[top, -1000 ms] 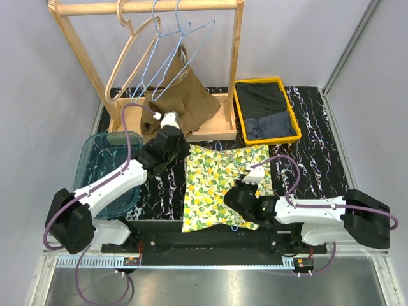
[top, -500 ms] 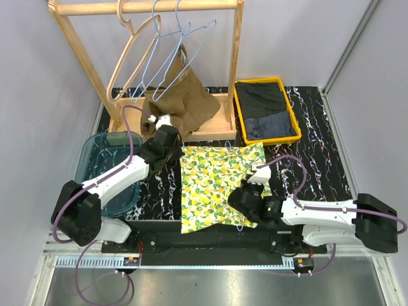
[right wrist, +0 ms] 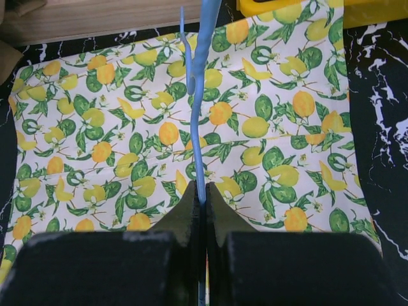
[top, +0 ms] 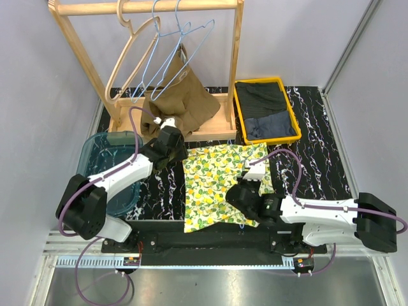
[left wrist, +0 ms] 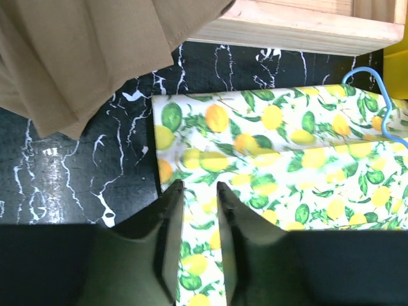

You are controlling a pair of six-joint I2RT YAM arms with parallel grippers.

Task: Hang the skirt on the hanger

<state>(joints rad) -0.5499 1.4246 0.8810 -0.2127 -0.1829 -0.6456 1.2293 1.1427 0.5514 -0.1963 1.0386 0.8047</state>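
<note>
The right gripper (right wrist: 203, 203) pinches the blue hanger (right wrist: 205, 32), its wire running ahead of the fingertips over the flat lemon skirt (right wrist: 127, 146); the left gripper (left wrist: 197, 188) stands narrow at the skirt's corner, hold on cloth unclear. Thin wire may swivel in that pinch, dragging cloth askew

top: overhead, looks down, far | wrists: close, face forward-down | shared: lemon-print skirt (top: 213, 178)

skirt (top: 217, 185): cream, yellow-orange lemons, green leaves | hanger (right wrist: 206, 38): light blue | worktop (top: 319, 153): black, white marble veining | bin (top: 258, 80), far right: yellow | tub (top: 99, 167), left edge: translucent teal | garment (top: 188, 102), far edge: plain brown | rack (top: 95, 8): pale wood
</note>
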